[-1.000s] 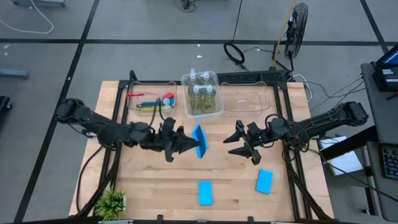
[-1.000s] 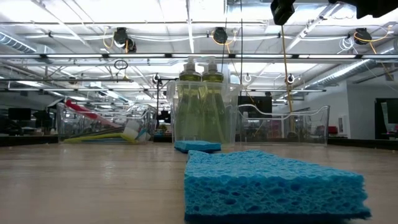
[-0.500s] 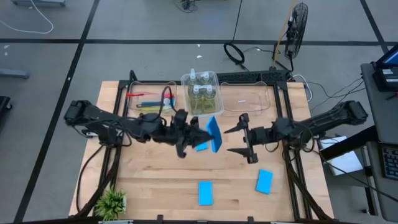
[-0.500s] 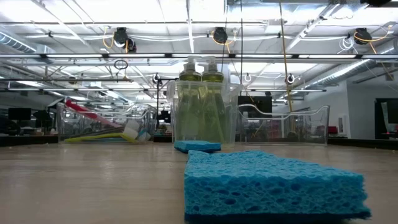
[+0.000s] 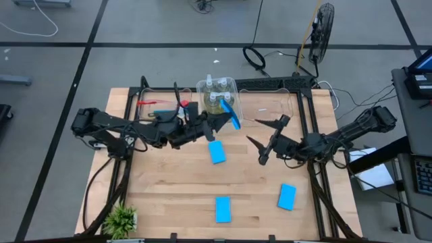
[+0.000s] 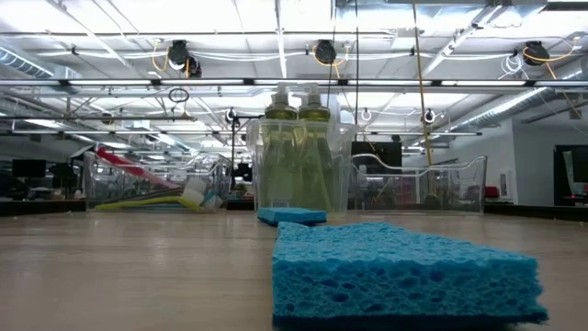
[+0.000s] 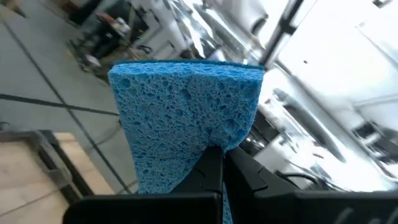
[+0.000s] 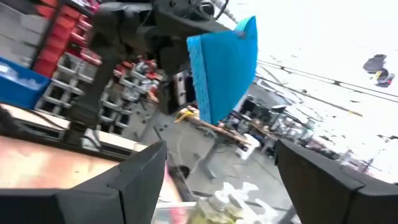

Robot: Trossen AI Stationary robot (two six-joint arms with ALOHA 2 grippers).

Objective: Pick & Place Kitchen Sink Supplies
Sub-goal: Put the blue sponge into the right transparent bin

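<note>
Your high view looks straight down on the whole table (image 5: 169, 196) from well above, both arms in frame. Your low view sits at tabletop height, facing level across the wood toward the room, with one sponge (image 6: 404, 271) very near the lens. Your left wrist view looks close past a held sponge (image 7: 186, 118); your right wrist view faces that same sponge (image 8: 224, 65) from farther off.
</note>
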